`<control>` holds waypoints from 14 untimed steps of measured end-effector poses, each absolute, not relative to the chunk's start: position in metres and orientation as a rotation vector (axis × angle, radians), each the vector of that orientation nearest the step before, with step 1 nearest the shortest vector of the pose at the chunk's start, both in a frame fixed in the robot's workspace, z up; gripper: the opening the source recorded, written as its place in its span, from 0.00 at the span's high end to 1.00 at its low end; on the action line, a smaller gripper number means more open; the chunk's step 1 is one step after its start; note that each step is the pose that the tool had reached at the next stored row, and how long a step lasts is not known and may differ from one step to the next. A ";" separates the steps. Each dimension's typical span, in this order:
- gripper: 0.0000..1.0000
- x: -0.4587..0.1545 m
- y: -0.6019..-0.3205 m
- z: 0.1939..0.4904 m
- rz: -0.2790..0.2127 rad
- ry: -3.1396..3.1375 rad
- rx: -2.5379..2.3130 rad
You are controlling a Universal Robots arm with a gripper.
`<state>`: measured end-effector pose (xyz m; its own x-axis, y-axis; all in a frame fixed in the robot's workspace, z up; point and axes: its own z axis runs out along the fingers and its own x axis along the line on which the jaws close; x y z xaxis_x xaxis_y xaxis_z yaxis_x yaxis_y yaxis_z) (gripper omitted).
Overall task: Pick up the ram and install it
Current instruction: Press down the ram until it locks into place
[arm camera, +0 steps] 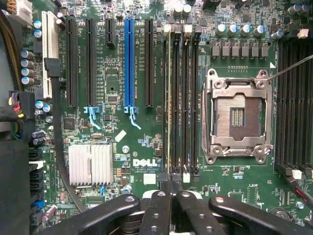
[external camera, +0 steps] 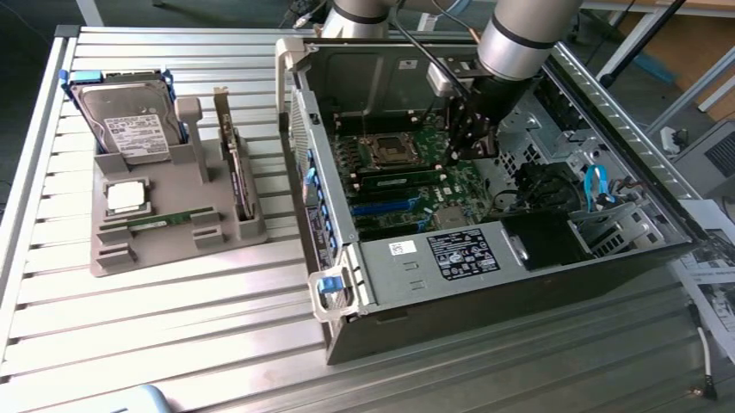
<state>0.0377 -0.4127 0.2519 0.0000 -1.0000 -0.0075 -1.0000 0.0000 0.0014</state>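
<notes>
A ram (external camera: 155, 221), a narrow green stick, lies flat in the grey holder (external camera: 172, 249) on the exterior view's left. A second thin green stick (arm camera: 169, 98) stands edge-on in a memory slot beside the empty processor socket (arm camera: 237, 116), also visible as a green strip (external camera: 397, 180) on the motherboard. My gripper (arm camera: 169, 185) (external camera: 469, 148) is inside the open computer case (external camera: 494, 258), over that slot's end. Its dark fingers (arm camera: 157, 205) are shut together with no gap. I cannot tell whether they touch the seated stick.
The holder also carries a hard drive (external camera: 129, 116), a square silver processor (external camera: 126, 196) and an upright expansion card (external camera: 236, 168). Black and blue expansion slots (arm camera: 129, 61), a finned heatsink (arm camera: 90, 164) and cables (external camera: 595, 188) crowd the case. Slatted metal table (external camera: 172, 335) surrounds everything.
</notes>
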 end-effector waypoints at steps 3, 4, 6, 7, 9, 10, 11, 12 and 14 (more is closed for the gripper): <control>0.89 0.038 -0.413 0.250 0.010 2.218 -2.218; 0.89 0.038 -0.413 0.248 0.010 2.218 -2.218; 0.89 0.038 -0.413 0.246 0.010 2.218 -2.218; 0.89 0.038 -0.413 0.243 0.010 2.218 -2.218; 0.89 0.038 -0.413 0.241 0.010 2.218 -2.218; 0.89 0.038 -0.413 0.241 0.010 2.218 -2.218; 0.89 0.038 -0.413 0.241 0.010 2.218 -2.218; 0.89 0.038 -0.413 0.241 0.010 2.218 -2.218; 0.89 0.038 -0.413 0.240 0.010 2.218 -2.218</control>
